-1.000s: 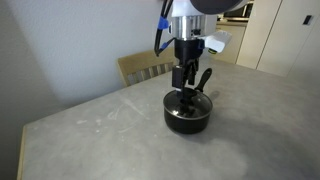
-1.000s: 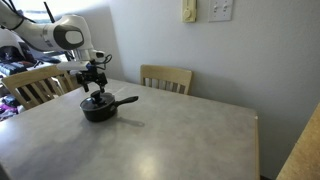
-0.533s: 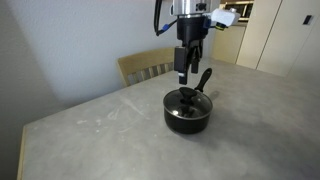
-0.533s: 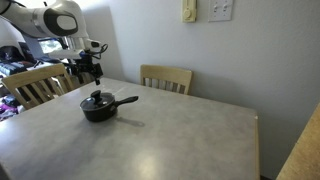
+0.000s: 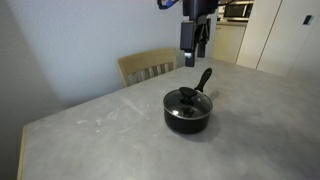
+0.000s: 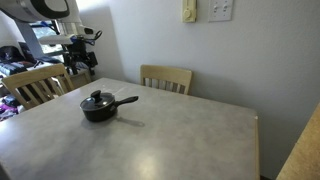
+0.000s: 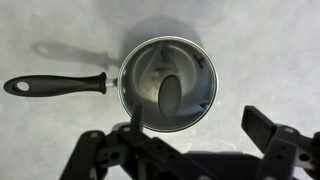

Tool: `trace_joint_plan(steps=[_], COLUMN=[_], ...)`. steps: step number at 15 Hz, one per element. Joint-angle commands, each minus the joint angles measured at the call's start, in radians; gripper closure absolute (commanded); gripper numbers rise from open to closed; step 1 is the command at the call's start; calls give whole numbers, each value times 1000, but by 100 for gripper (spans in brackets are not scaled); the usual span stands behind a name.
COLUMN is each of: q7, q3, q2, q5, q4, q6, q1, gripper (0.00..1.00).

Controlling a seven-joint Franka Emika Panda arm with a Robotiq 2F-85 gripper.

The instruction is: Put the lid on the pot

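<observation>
The black pot (image 5: 188,113) stands on the grey table, its long handle (image 5: 203,79) pointing away. The glass lid (image 5: 187,99) with its black knob rests on top of the pot. Both also show in an exterior view: the pot (image 6: 97,110) and the lid (image 6: 96,99). In the wrist view the lid (image 7: 190,65) covers the pot, its knob (image 7: 171,94) at centre and the pot's handle (image 7: 55,85) to the left. My gripper (image 5: 196,56) is open and empty, high above the pot; it also shows in an exterior view (image 6: 80,65) and the wrist view (image 7: 195,135).
A wooden chair (image 5: 147,66) stands behind the table near the pot. Another exterior view shows a chair (image 6: 166,78) at the far edge and one (image 6: 36,85) at the left. White cabinets (image 5: 290,35) stand at the back.
My gripper let go of the lid's knob and rose straight up from the pot. The lid stays on the pot.
</observation>
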Motion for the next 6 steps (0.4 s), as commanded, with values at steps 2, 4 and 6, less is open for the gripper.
trace_joint_plan(steps=[2, 4, 6], q7=[1, 3, 3], q3=[4, 4, 4], q2=[-11, -13, -12], q5=[-1, -2, -2], q4=[3, 4, 4], q6=[-6, -6, -6], q1=[-3, -2, -1], gripper=[0, 0, 0])
